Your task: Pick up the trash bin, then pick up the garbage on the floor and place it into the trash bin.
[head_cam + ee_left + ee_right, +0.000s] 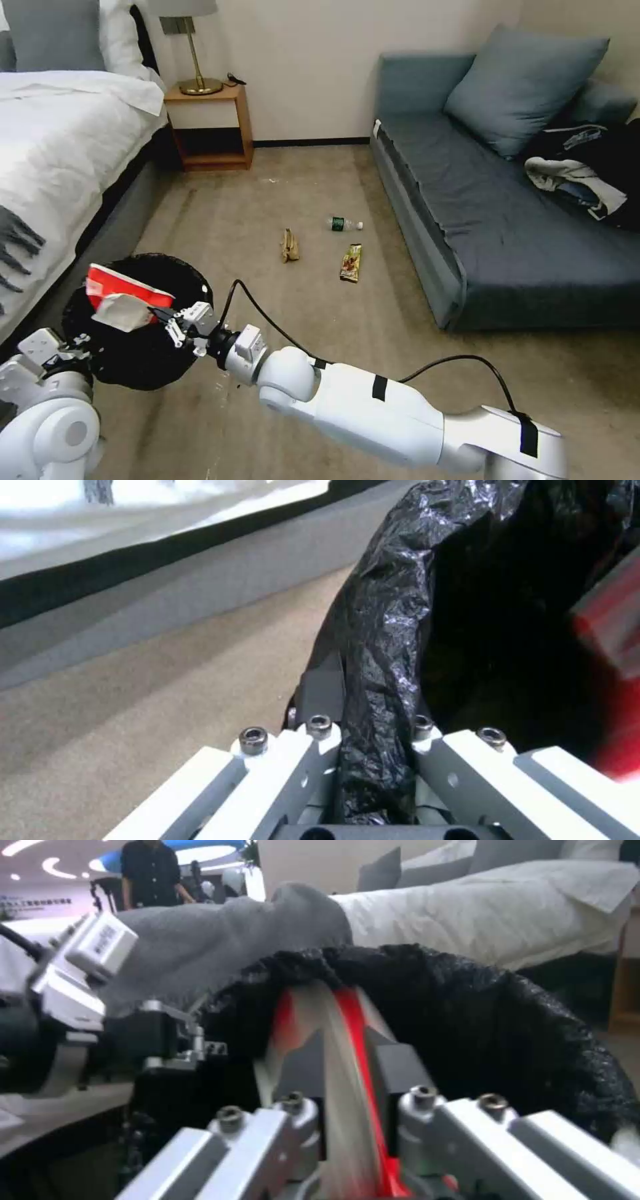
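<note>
Red packet [123, 293] sits pinched in your right gripper [175, 325], right over the bin [170, 267]. Your left gripper [377, 735] clamps the bin's rim. Keep the bin level, then let go so it drops inside.

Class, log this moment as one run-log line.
left gripper: shut on trash bin | right gripper: holds red-and-white packet over bin | floor: paper bag, wrapper, bottle
</note>
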Tool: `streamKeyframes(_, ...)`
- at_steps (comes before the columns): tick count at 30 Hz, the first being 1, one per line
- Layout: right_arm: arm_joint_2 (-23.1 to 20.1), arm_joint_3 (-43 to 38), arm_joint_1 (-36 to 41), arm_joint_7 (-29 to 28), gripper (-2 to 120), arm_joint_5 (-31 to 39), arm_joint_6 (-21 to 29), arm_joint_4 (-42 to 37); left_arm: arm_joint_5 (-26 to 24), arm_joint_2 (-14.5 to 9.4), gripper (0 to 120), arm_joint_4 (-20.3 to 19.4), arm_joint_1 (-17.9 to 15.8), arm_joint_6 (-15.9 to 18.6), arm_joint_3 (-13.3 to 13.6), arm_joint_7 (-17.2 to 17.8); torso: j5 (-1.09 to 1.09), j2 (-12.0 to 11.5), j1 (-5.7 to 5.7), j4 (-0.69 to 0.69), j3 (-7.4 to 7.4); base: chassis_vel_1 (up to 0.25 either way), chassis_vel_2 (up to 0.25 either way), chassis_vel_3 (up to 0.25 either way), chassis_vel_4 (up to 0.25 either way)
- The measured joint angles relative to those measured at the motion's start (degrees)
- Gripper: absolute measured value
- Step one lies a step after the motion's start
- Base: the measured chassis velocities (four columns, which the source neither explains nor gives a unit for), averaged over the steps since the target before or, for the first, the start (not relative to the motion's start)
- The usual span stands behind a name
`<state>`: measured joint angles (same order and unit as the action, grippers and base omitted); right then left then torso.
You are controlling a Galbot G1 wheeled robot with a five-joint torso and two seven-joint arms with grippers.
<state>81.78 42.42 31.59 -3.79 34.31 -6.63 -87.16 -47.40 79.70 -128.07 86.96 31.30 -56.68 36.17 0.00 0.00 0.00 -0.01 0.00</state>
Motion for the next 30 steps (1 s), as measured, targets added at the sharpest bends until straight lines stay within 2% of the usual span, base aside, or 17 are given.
streamKeyframes(1, -0.1, 0.0, 0.0, 0.0, 18, 0.2, 0.1, -0.2, 0.0, 0.0, 4, 0.0, 0.0, 0.0, 0.0, 0.0, 0.00, 0.0, 0.00, 0.00, 0.00, 0.000, 0.000, 0.000, 0.000)
streamKeyframes(3, -0.4, -0.1, 0.0, 0.1, 30, 1.7, 1.6, -2.3, 0.0, -0.1, 4, -0.2, 0.3, 0.0, -0.4, 0.0, 0.00, 0.0, 0.00, 0.00, 0.00, 0.000, 0.000, 0.000, 0.000)
streamKeyframes(4, -0.4, -0.1, 0.0, 0.1, 30, 1.7, 1.6, -2.3, 0.0, -0.1, 4, -0.2, 0.3, 0.0, -0.4, 0.0, 0.00, 0.0, 0.00, 0.00, 0.00, 0.000, 0.000, 0.000, 0.000)
streamKeyframes(7, -1.0, -0.8, 0.3, 0.5, 44, 2.5, 2.3, -5.1, 0.0, -0.3, 4, -0.3, 0.7, 0.0, -0.9, 0.0, 0.00, 0.0, 0.00, 0.01, 0.00, 0.000, 0.000, 0.000, 0.000)
streamKeyframes(8, -1.0, -0.8, 0.3, 0.5, 44, 2.5, 2.3, -5.1, 0.0, -0.3, 4, -0.3, 0.7, 0.0, -0.9, 0.0, 0.00, 0.0, 0.00, 0.01, 0.00, 0.000, 0.000, 0.000, 0.000)
streamKeyframes(11, -2.3, -2.8, 1.2, 0.8, 59, 2.5, 0.5, -6.7, 0.0, -0.8, 4, -0.3, 0.8, 0.0, -1.0, 0.0, 0.00, 0.0, 0.00, 0.02, 0.00, 0.000, 0.000, 0.000, 0.000)
streamKeyframes(12, -3.5, -4.0, 1.9, 0.1, 63, 1.6, -1.9, -6.8, 0.0, -1.0, 4, 0.1, 0.7, -0.1, -1.2, 0.0, 0.01, 0.0, 0.00, 0.01, 0.00, 0.000, 0.000, 0.000, 0.000)
streamKeyframes(13, -3.5, -4.0, 1.9, 0.1, 63, 1.6, -1.9, -6.8, 0.0, -1.0, 4, 0.1, 0.7, -0.1, -1.2, 0.0, 0.01, 0.0, 0.00, 0.01, 0.00, 0.000, 0.000, 0.000, 0.000)
streamKeyframes(15, -5.4, -6.6, 3.2, -0.4, 72, -0.4, -3.9, -7.0, 0.0, -1.3, 4, 0.8, 0.3, -0.3, -1.4, 0.0, 0.01, 0.0, 0.00, 0.02, 0.00, 0.000, 0.000, 0.000, 0.000)
streamKeyframes(16, -8.0, -10.2, 5.1, -0.4, 78, -3.2, -4.7, -7.2, 0.2, -1.6, 4, 1.6, 0.0, -0.5, -1.4, 0.0, 0.01, 0.0, 0.00, 0.01, 0.00, 0.000, 0.000, 0.000, 0.000)
streamKeyframes(19, -10.6, -14.7, 7.7, 0.2, 85, -6.3, -5.6, -7.4, 0.4, -2.0, 4, 2.4, -0.1, -0.8, -1.5, 0.0, 0.01, 0.0, 0.00, -0.02, 0.00, 0.000, 0.000, 0.000, 0.000)
streamKeyframes(20, -12.4, -19.3, 11.0, 0.7, 93, -8.8, -6.1, -7.8, 0.6, -2.5, 4, 3.3, -0.1, -1.1, -1.6, 0.0, 0.01, 0.0, 0.00, -0.01, -0.01, 0.000, 0.000, 0.000, 0.000)
streamKeyframes(21, -12.4, -19.3, 11.0, 0.7, 93, -8.8, -6.1, -7.8, 0.6, -2.5, 4, 3.3, -0.1, -1.1, -1.6, 0.0, 0.01, 0.0, 0.00, -0.01, -0.01, 0.000, 0.000, 0.000, 0.000)
streamKeyframes(23, -13.9, -25.1, 16.2, 1.1, 98, -12.4, -6.4, -8.0, 0.7, -3.1, 4, 4.3, -0.5, -1.5, -2.0, 0.0, 0.02, 0.0, 0.00, -0.01, 0.00, 0.000, 0.000, 0.000, 0.000)
streamKeyframes(25, -14.4, -32.1, 22.3, 1.9, 99, -18.8, -6.7, -7.7, 1.2, -3.5, 4, 5.3, -0.9, -1.7, -2.4, -0.1, 0.03, 0.0, 0.00, -0.01, -0.01, 0.000, 0.000, 0.000, 0.000)
streamKeyframes(30, -13.8, -39.4, 28.5, 3.4, 100, -24.1, -8.0, -7.1, 1.5, -3.7, 4, 6.2, -1.0, -2.3, -2.6, -0.1, 0.01, 0.0, 0.00, -0.01, -0.01, 0.000, 0.000, 0.000, 0.000)
